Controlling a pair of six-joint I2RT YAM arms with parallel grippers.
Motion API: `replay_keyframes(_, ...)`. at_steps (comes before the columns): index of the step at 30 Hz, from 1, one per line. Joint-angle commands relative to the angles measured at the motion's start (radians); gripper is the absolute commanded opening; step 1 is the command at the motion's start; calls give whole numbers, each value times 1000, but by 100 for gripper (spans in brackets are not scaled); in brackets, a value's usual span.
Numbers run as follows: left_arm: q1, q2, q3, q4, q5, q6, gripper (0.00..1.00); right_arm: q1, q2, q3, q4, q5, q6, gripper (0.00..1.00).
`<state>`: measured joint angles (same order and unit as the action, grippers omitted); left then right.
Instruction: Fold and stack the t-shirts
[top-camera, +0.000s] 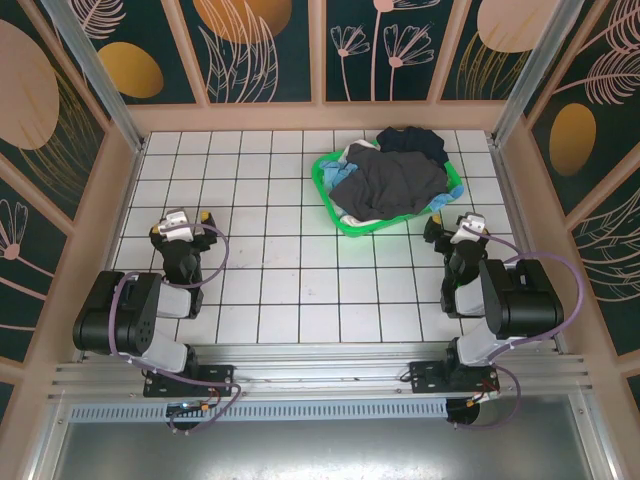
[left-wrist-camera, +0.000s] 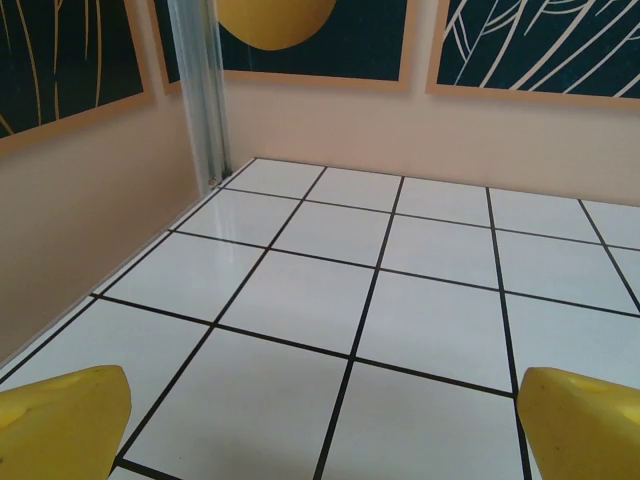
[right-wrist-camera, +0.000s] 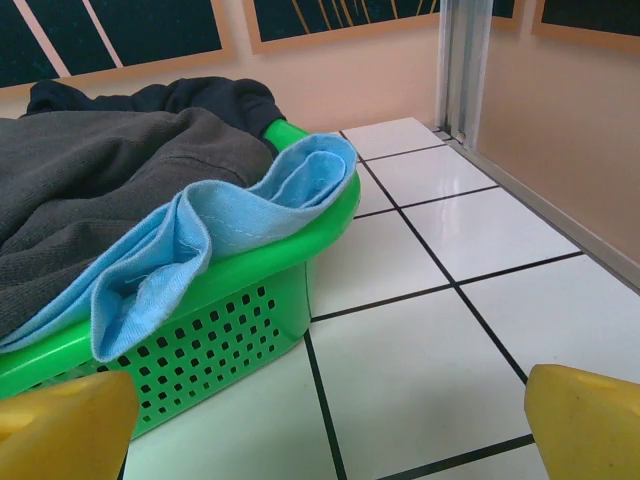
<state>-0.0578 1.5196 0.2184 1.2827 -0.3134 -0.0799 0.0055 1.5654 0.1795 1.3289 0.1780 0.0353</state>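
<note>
Nearest the arms' bases, the left fingers (left-wrist-camera: 60, 425) and right fingers (right-wrist-camera: 585, 420) stand spread wide, holding nothing, over the tiled table (top-camera: 280, 290). Beyond the right arm, the t-shirts (top-camera: 395, 180) lie heaped in a green basket (top-camera: 345, 222). I'd worry that a pull on one tangled shirt drags the others out or tips the basket. The right wrist view shows the light blue shirt (right-wrist-camera: 230, 235) drooping over the rim. The overhead view shows the left arm well apart from the basket.

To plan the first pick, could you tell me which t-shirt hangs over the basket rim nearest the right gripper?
The light blue t-shirt: it drapes over the green basket's rim, while the charcoal-grey one lies on top and the dark navy one behind.
</note>
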Motion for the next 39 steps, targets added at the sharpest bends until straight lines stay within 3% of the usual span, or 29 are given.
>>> replay_keyframes(1,0,4,-2,33,13,-1,99,-2,0,14,46,-1,0,99)
replay_keyframes(28,0,-7,-9,50,20,12,99,1,-28,24,8,11,2,99)
replay_keyframes(30,-15,-76,8,-35,30,33,99,23,-87,19,-25,-6,-36,99)
replay_keyframes(32,-60,-199,110,-322,-90,5,99,78,-193,36,-124,99,-70,99)
replay_keyframes(34,-63,-299,228,-591,-156,-169,99,87,-312,72,-267,98,-33,99)
replay_keyframes(36,-62,-366,333,-801,-167,-367,99,65,-426,119,-423,65,122,99)
replay_keyframes(37,-63,-381,365,-872,-164,-452,99,35,-462,150,-515,26,209,99)
replay_keyframes(39,-63,-403,410,-983,-124,-598,99,-88,-495,187,-600,-274,326,99)
